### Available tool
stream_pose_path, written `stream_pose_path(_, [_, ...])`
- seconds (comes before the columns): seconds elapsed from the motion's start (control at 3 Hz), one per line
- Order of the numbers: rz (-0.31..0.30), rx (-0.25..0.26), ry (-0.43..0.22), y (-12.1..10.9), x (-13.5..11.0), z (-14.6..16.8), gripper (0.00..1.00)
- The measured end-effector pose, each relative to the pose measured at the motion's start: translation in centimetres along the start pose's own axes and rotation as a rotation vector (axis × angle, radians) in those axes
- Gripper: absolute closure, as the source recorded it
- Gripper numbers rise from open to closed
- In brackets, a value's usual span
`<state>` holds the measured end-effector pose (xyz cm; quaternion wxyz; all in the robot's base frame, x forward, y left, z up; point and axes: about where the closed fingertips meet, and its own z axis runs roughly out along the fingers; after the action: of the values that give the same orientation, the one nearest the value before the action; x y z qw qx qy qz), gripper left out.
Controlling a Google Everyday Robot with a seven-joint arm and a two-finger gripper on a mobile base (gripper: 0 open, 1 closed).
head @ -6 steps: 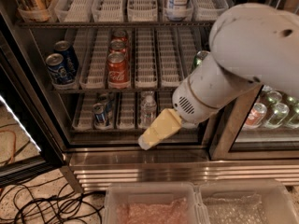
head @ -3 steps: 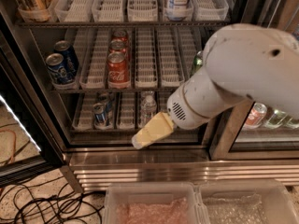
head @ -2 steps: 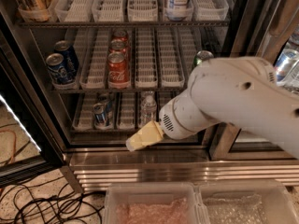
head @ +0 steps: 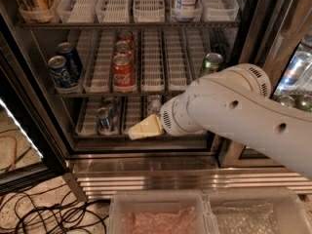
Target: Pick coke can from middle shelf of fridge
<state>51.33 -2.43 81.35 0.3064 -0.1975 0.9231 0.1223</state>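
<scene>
The fridge (head: 170, 179) stands open ahead of me. Its middle shelf (head: 161, 92) carries white slotted lane trays. A red coke can (head: 123, 73) stands at the front of the third lane from the left, with two more red cans in line behind it. My gripper (head: 145, 128) is cream-coloured. It hangs in front of the lower shelf, below and slightly right of the coke can, pointing left and touching nothing. My white arm (head: 243, 111) crosses the right half of the view and hides part of the lower shelf.
Two blue cans (head: 59, 72) stand at the middle shelf's left end and a green can (head: 212, 62) at its right. Small cans (head: 104, 120) stand on the lower shelf. Two plastic bins (head: 161, 213) lie at the bottom, cables (head: 44, 213) on the floor at left.
My arm has swung down and to the left, now filling the right side of the view. The gripper has moved a little left along the lower shelf. The cans have not moved.
</scene>
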Motion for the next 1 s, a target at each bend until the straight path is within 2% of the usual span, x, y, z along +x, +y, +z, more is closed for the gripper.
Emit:
stream_pose_path(0.33, [0.001, -0.001, 0.004, 0.0, 0.1, 0.0, 0.0])
stream_pose_path(0.67, [-0.013, -0.001, -0.055, 1.1, -0.7, 1.1, 0.0])
stream_pose_path(1.0, [-0.016, -0.019, -0.158, 2.8, -3.3, 3.4, 0.0])
